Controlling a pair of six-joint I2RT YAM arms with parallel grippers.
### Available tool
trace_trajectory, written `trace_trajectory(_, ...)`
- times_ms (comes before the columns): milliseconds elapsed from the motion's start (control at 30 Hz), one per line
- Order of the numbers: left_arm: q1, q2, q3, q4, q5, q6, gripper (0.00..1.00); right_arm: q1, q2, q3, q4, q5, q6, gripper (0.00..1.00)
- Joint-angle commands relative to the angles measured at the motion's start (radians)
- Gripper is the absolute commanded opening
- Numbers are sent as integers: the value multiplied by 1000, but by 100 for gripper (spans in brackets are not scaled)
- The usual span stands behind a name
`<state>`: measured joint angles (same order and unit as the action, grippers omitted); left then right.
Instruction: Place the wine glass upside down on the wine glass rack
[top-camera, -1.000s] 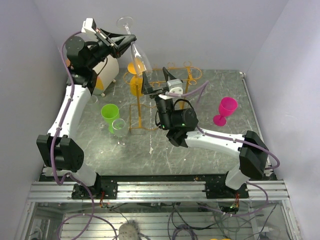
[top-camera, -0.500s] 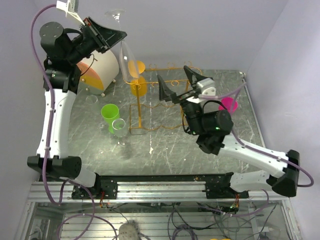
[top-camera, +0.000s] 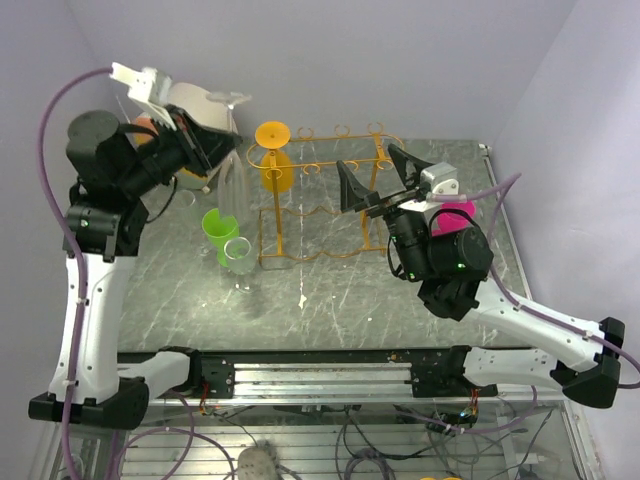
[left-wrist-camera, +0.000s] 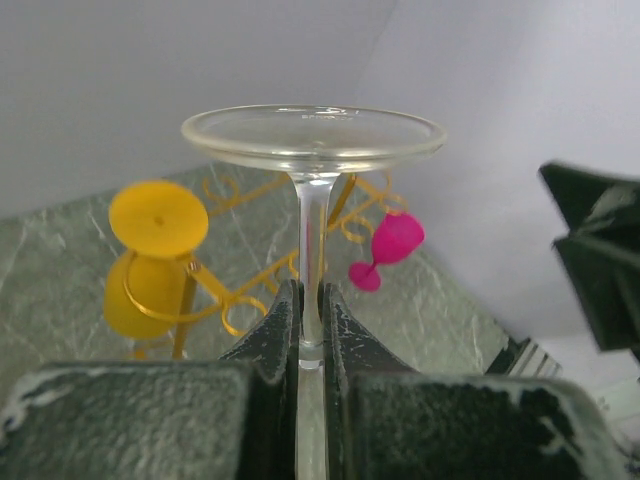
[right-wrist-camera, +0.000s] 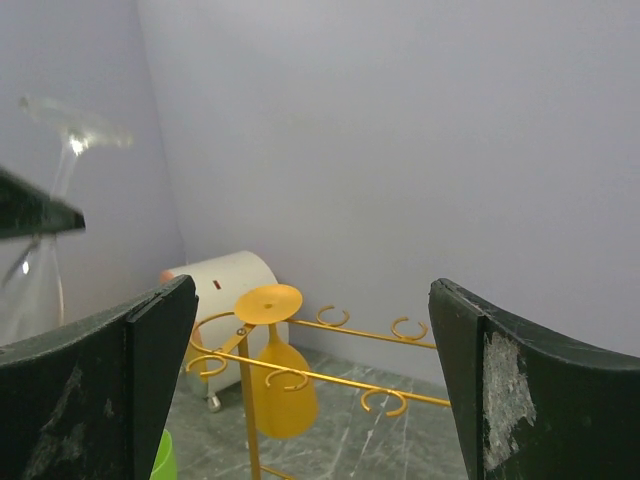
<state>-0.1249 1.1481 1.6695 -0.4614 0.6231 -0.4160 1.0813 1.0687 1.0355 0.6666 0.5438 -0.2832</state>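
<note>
My left gripper (top-camera: 212, 140) is shut on the stem of a clear wine glass (top-camera: 230, 185). It holds the glass upside down, foot on top, just left of the orange-gold wire rack (top-camera: 322, 165). In the left wrist view the stem (left-wrist-camera: 311, 250) sits between the pads under the round foot. A yellow glass (top-camera: 275, 168) hangs upside down at the rack's left end and also shows in the right wrist view (right-wrist-camera: 283, 392). My right gripper (top-camera: 380, 176) is open and empty, raised at the rack's right side. The rack's loops (right-wrist-camera: 385, 400) show between its fingers.
A green cup (top-camera: 219, 227) and a small clear cup (top-camera: 238, 255) stand left of the rack's foot. A pink glass (top-camera: 458, 213) stands at the right, partly behind the right wrist. A white rounded appliance (right-wrist-camera: 222, 282) sits at the back left.
The left arm has carried the clear glass left and down, from over the rack's left end to beside it. The right gripper has moved right, off the rack's left part.
</note>
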Motion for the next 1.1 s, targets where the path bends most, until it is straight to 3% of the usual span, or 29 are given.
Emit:
trace_trajectory(0,-67,-72,-166,12,-73,95,7,-1,-31,-21,-21,36,36,100)
trace_trajectory(200,-161,-237,-465,246,-228,74,7,-1,-63,-71,-57,72,93,100)
trace_trajectory(367,-205,-266,-571,303,-273,76,7,-1,-90,-95,-77,101,121,100)
trace_trajectory(533,-257,-330,-713,493,-297,54,7,-1,-108,-109,-71,114,121,100)
trace_trajectory(800,-274,-300,-830,726,-311,42,7,-1,-163,-136,-86,139,115,100)
trace_trajectory(967,-275,-239,-810,712,-287,42,7,-1,-208,-167,-81,160,96,100)
trace_trajectory(1067,-275,-230,-843,787,-272,12,7,-3,-235,-188,-62,176,62,100)
